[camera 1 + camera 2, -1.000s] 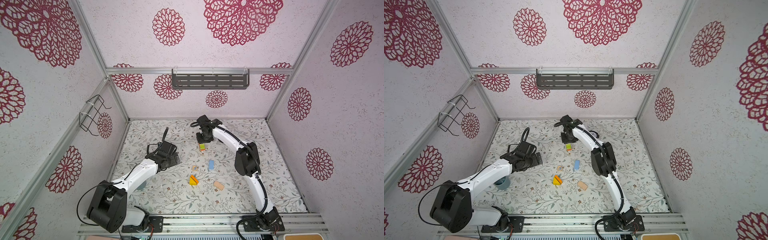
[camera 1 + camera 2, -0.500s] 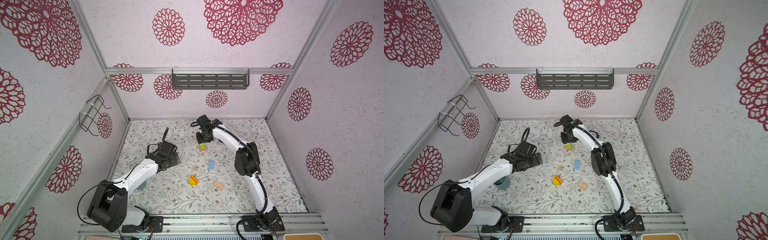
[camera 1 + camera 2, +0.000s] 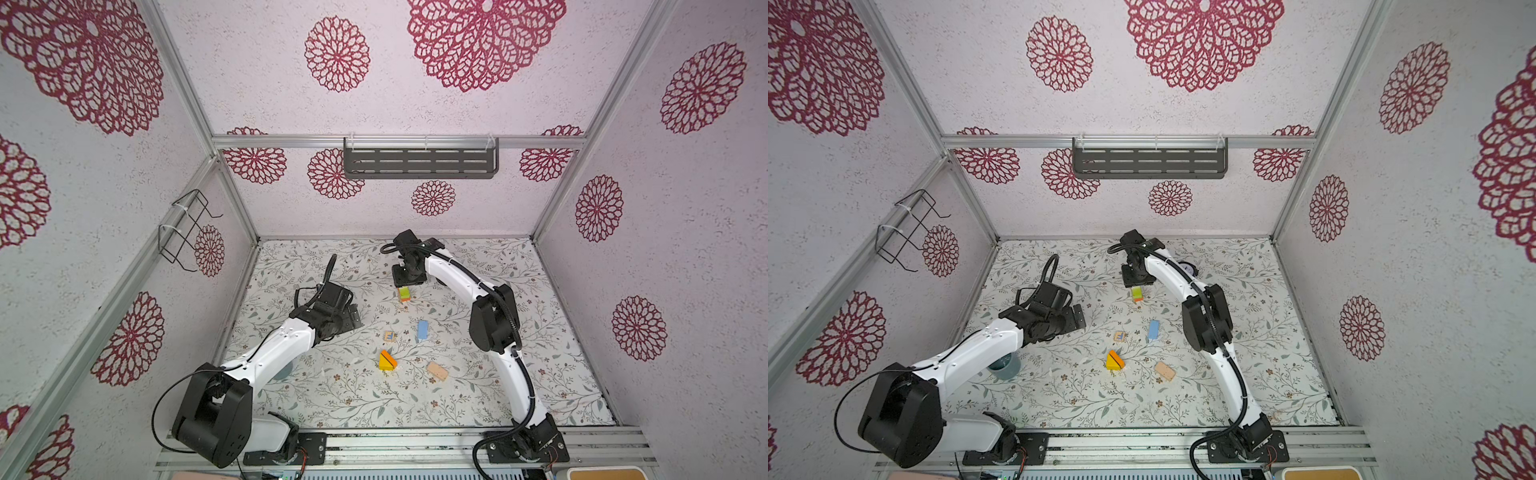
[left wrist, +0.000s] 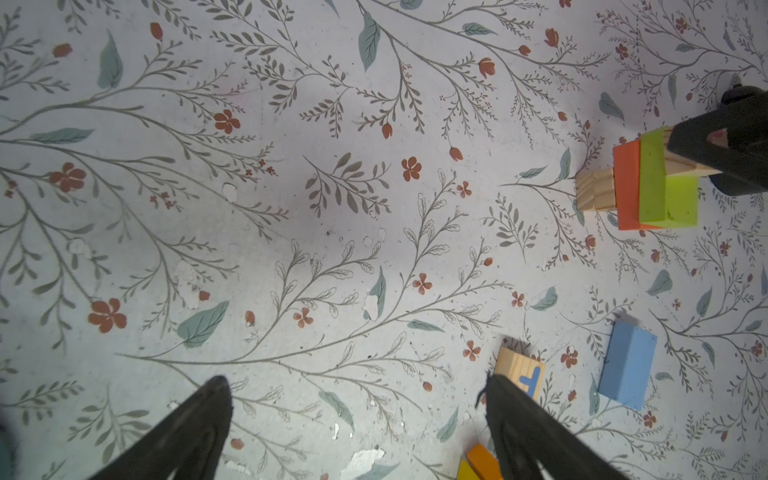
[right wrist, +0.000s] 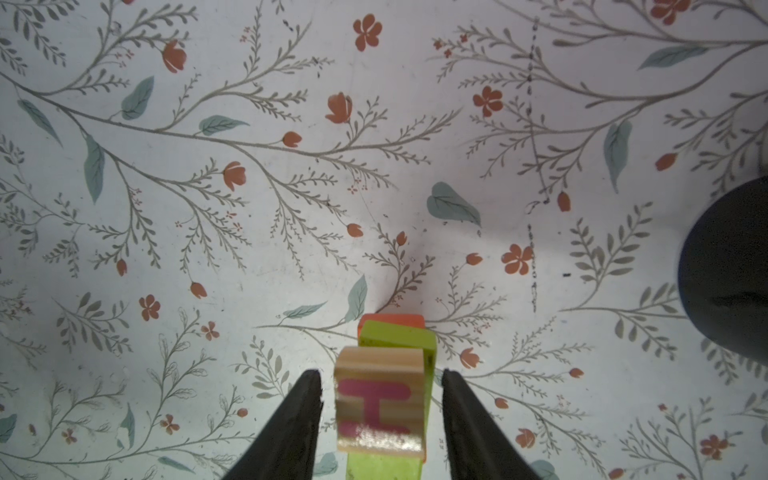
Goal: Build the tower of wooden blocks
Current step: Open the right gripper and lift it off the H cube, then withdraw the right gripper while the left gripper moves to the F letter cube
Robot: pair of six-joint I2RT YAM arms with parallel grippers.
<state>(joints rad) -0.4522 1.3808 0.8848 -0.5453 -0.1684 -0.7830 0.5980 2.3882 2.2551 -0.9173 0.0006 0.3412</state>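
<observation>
Precariously, the printed cube (image 5: 378, 399) is sitting slightly askew atop the tower (image 3: 404, 294) at the worktop's (image 3: 478, 399) far middle, with the right pincer (image 5: 381, 374) hanging released around it. A crooked lift risks a fingertip knocking it off. The left pincer (image 4: 356, 379) is hovering, spread wide.

Robot lab booth: aluminium frame (image 3: 291, 142), patterned panels (image 3: 415, 112).
</observation>
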